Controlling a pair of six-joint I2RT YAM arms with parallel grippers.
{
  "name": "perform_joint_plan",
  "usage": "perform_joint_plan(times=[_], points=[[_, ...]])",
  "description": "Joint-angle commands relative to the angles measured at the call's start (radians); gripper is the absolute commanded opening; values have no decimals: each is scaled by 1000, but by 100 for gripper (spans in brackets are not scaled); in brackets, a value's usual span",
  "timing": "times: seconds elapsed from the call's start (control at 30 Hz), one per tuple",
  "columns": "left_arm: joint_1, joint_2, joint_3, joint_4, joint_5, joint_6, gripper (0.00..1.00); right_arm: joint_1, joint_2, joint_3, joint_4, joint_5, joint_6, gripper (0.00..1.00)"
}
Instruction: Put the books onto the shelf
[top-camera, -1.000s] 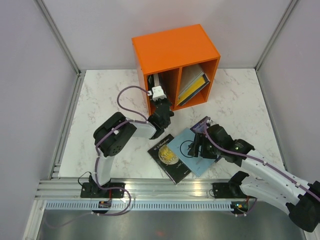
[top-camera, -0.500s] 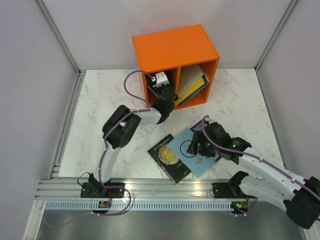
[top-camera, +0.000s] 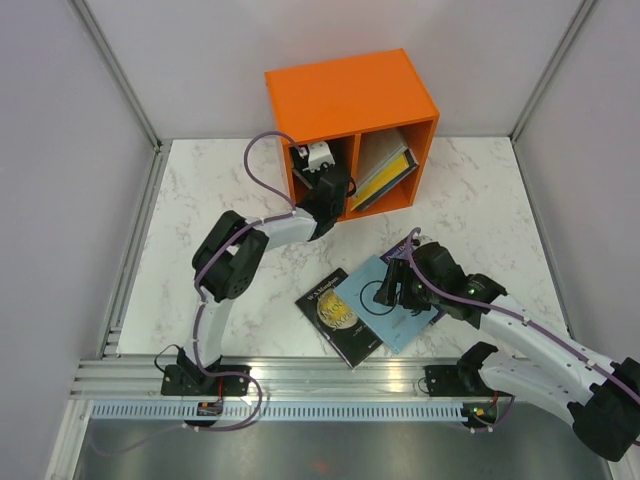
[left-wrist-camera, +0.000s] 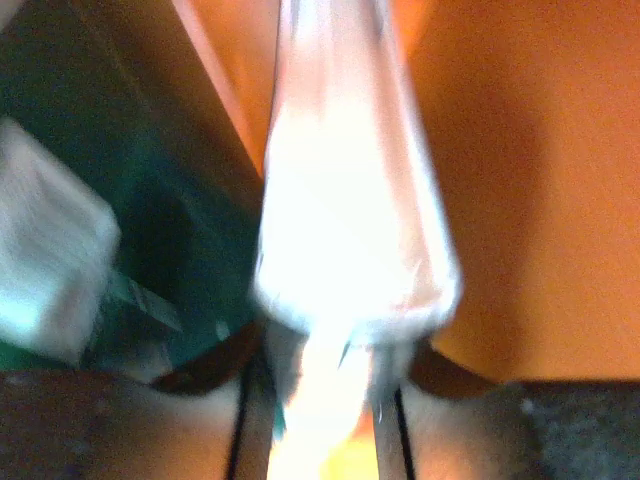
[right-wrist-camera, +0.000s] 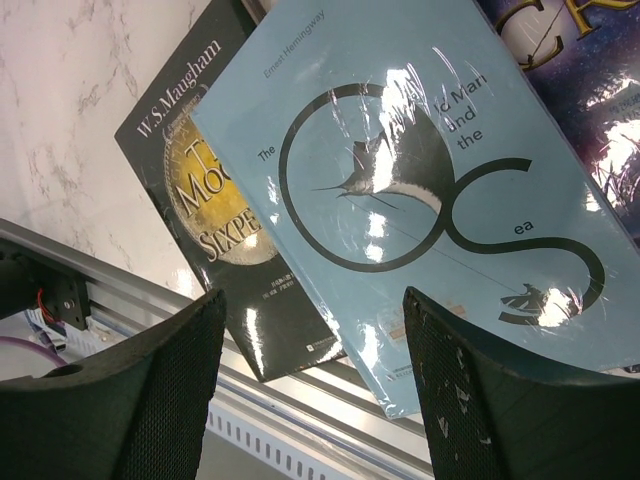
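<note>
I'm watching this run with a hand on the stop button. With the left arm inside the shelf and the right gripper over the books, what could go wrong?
The light blue book overlaps the dark book, and both corners reach the front edge of the table: the open right gripper could push them off or pinch both. The left gripper is inside the shelf beside its divider; a snag there seems possible.

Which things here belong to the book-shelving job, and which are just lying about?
Job: orange shelf; shelved books; dark Maugham book; light blue book; purple book.
Nothing loose, only fixtures: aluminium rail; grey walls.
</note>
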Motion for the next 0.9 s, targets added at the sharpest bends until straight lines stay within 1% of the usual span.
perform_joint_plan(times=[0.0, 0.07, 0.13, 0.23, 0.27, 0.3, 0.33, 0.43, 0.53, 0.6, 0.63, 0.67, 0.7, 0.73, 0.8, 0.83, 0.87], points=[[-17, -112, -24, -259, 208, -220, 43, -5, -7, 50, 16, -1, -23, 75], [-35, -148, -27, -307, 224, -235, 45, -5, -8, 53, 17, -1, -24, 75], [-52, -204, -30, -368, 222, -240, 52, -5, -13, 61, 19, -3, -23, 75], [-87, -274, -35, -445, 199, -243, 78, -5, -31, 62, 19, 2, -23, 75], [-93, -286, -33, -468, 202, -249, 95, -5, -37, 62, 19, 3, -20, 75], [-96, -300, -32, -498, 205, -272, 100, -7, -42, 59, 19, 5, -16, 75], [-96, -324, -24, -558, 210, -278, 100, -5, -54, 56, 19, 6, -15, 75], [-107, -398, -32, -656, 204, -293, 100, -7, -77, 48, 23, 6, -4, 75], [-116, -474, -64, -721, 207, -301, 100, -7, -94, 54, 20, 19, -9, 75], [-121, -559, -92, -784, 271, -313, 100, -7, -94, 73, 13, 37, -15, 76], [-121, -588, -133, -798, 306, -318, 100, -10, -86, 82, 10, 45, -23, 76], [-121, -646, -159, -820, 386, -323, 100, -11, -76, 100, 5, 48, -30, 76], [-121, -675, -187, -827, 426, -344, 100, -13, -63, 113, -1, 64, -36, 76], [-121, -701, -254, -831, 517, -358, 100, -23, -27, 143, -26, 72, -55, 76], [-121, -773, -326, -831, 518, -370, 100, -43, 21, 172, -50, 72, -81, 76], [-121, -792, -398, -828, 669, -411, 100, -74, 71, 188, -65, 72, -120, 77], [-121, -801, -430, -821, 789, -419, 100, -95, 96, 212, -93, 71, -141, 76]])
